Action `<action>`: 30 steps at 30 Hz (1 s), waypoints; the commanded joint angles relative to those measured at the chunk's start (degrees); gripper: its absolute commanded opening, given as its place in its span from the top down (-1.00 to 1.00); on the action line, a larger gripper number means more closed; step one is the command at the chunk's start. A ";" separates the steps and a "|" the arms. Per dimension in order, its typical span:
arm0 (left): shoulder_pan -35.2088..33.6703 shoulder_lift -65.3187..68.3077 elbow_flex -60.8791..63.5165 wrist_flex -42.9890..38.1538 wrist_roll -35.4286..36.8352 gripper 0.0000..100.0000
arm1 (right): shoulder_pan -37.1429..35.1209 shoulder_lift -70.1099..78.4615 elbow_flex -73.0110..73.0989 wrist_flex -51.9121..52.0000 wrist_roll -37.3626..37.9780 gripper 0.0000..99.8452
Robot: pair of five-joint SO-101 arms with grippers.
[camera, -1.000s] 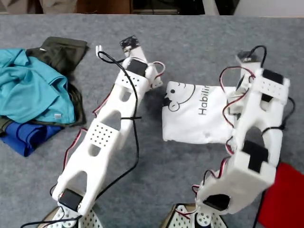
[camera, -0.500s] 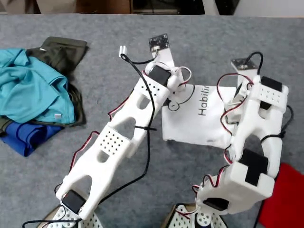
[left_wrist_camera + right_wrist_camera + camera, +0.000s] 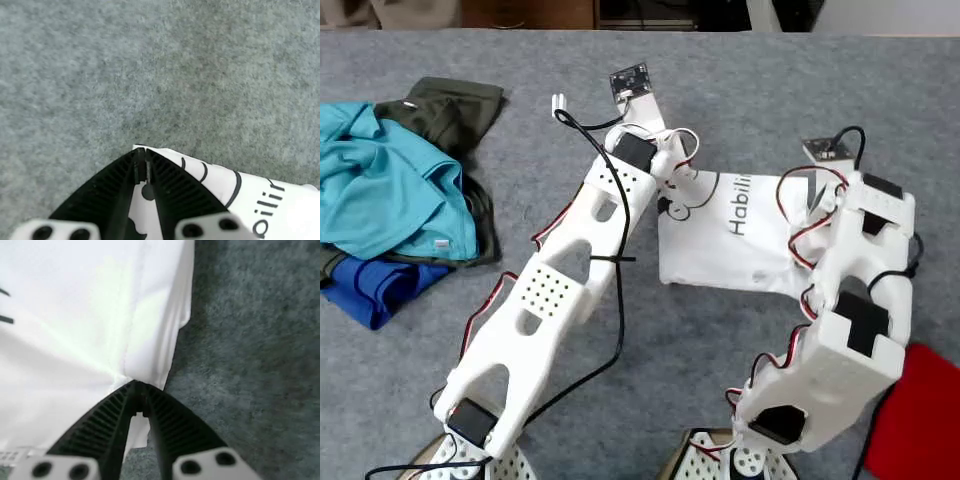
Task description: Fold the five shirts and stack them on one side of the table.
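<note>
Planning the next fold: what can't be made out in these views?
High view: the white shirt's right edge is under the right arm.
High view: the red shirt is cut off by the picture's edge and partly covered by that arm.
High view: the blue shirt and dark green shirt lie mostly under the teal shirt.
</note>
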 commanded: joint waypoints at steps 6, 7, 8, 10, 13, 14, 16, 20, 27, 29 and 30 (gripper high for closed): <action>1.41 -4.79 -11.69 14.42 -3.25 0.96 | 0.57 -6.37 -17.36 11.43 0.44 0.99; 1.93 -5.23 -12.66 17.23 -4.04 0.96 | 0.04 -6.37 -19.56 11.52 0.44 0.99; 2.46 -5.76 -12.48 19.69 -4.40 0.96 | -0.66 -5.93 -21.58 11.43 0.44 0.99; 3.25 -6.99 -12.22 24.70 -4.57 0.96 | -2.68 -3.56 -25.27 11.34 0.44 0.99; 3.43 -7.78 -11.60 26.99 -7.65 0.96 | -5.85 3.56 -31.16 11.34 0.44 0.99; 3.25 -7.87 -12.13 26.99 -8.53 0.96 | -6.46 6.55 -33.63 11.34 0.44 0.99; 3.52 -7.96 -12.13 26.99 -8.97 0.96 | -7.34 13.23 -39.16 11.34 0.35 0.99; 5.27 -7.96 -11.52 27.08 -9.58 0.96 | -7.08 26.95 -53.32 12.31 0.18 0.99; 9.67 -9.89 -8.70 27.16 -11.52 0.96 | -6.29 44.70 -79.78 19.60 0.35 0.99; 9.49 -12.53 -5.54 27.16 -11.60 0.96 | -6.29 48.31 -86.99 22.51 0.44 0.99; 9.32 -14.37 -3.16 27.16 -12.40 0.96 | -6.37 49.98 -90.24 23.65 0.44 0.99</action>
